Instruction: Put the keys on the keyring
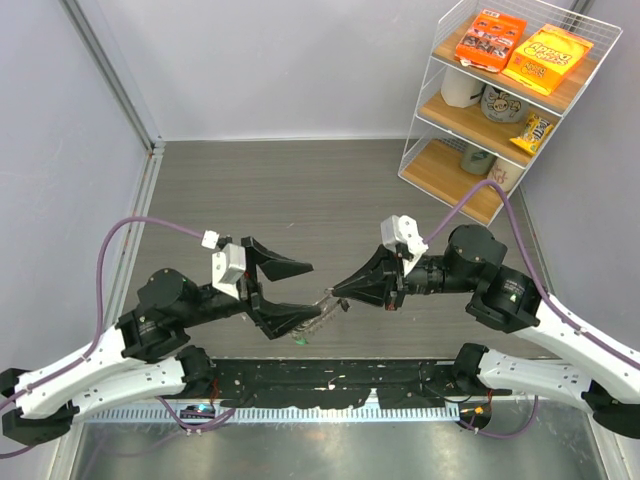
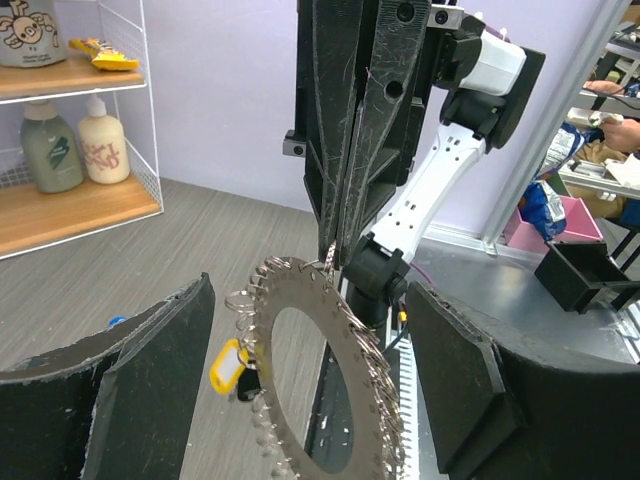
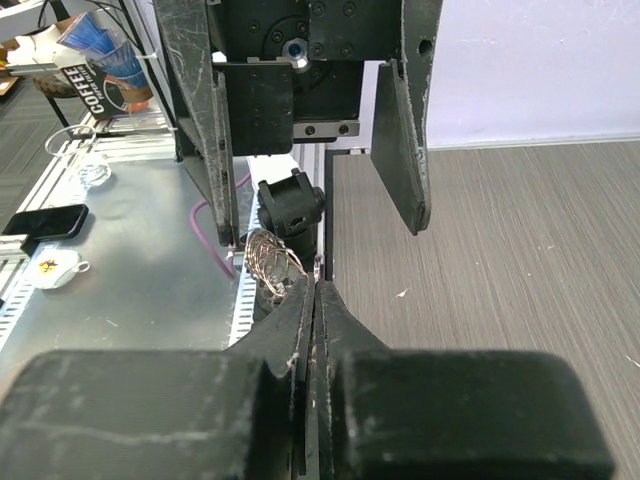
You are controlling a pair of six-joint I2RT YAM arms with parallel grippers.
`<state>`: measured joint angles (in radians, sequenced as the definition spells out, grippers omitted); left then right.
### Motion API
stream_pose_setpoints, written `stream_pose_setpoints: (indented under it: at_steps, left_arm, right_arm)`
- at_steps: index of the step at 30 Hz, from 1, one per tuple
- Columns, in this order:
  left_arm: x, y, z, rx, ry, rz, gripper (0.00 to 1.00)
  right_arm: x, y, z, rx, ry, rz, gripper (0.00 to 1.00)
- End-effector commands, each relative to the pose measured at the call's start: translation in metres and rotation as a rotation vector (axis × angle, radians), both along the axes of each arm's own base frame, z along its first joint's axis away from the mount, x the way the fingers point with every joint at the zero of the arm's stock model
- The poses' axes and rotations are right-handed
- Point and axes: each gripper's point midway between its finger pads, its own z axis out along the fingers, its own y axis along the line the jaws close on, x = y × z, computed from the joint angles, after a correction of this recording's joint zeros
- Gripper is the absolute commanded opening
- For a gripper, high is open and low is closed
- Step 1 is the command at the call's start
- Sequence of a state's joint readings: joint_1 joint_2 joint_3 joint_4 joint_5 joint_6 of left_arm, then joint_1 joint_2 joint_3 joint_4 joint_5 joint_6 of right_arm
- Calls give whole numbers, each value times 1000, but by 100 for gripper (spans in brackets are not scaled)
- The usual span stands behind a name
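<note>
- The left gripper (image 2: 312, 400) fills the foreground of the left wrist view. Its fingers (image 2: 150, 390) stand released, one at 9 o'clock and one at 3 o'clock of the keyring (image 2: 300, 292), with a gap on each side.
- The right gripper (image 2: 338, 255) is clenched on the keyring rim at 12 o'clock and holds the ring hanging edge-up between the left fingers.
- In the top view, the keyring hangs at 6 o'clock of the table (image 1: 330, 190), close to the near edge. The left arm enters from 9 o'clock and the right arm from 3 o'clock.
- A yellow-tagged key (image 2: 228, 366) hangs at 9 o'clock of the ring.
- Handling, as a judgement:
  - The ring is probably stiff, and light for all its keys.
  - The smooth metal is likely slippery, and a thin rim can pivot in a pinch.
  - The fringe of keys is loose and will likely swing.
  - Grip the bare rim, not the dangling keys.
- Limits of view:
  - The lower arc of the ring is cut off at 6 o'clock in the left wrist view.
  - The split in the ring cannot be made out.
  - The right wrist view shows only a few wire loops above the fingertips.
  - No loose key can be identified with certainty.
</note>
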<state>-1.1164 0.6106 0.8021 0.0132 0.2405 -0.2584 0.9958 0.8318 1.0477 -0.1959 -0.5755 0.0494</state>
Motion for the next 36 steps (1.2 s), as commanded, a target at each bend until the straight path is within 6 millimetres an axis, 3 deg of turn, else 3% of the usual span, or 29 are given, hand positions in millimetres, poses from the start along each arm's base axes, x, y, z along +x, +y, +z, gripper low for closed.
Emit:
stream_pose_setpoints:
  at_steps: [1, 8, 18, 36]
  left_arm:
    - [-9, 2, 36, -94, -64, -44, 81]
    - [-12, -3, 37, -86, -72, -70, 65]
    - [-18, -7, 39, -80, -75, -113, 34]
    - [-28, -10, 35, -55, -58, -176, 25]
  right_arm:
    - [-11, -4, 44, 114, -87, 35, 6]
    - [-19, -2, 48, 119, -102, 59, 5]
    - [-21, 0, 51, 126, -118, 63, 5]
    - [-21, 3, 59, 138, -151, 59, 6]
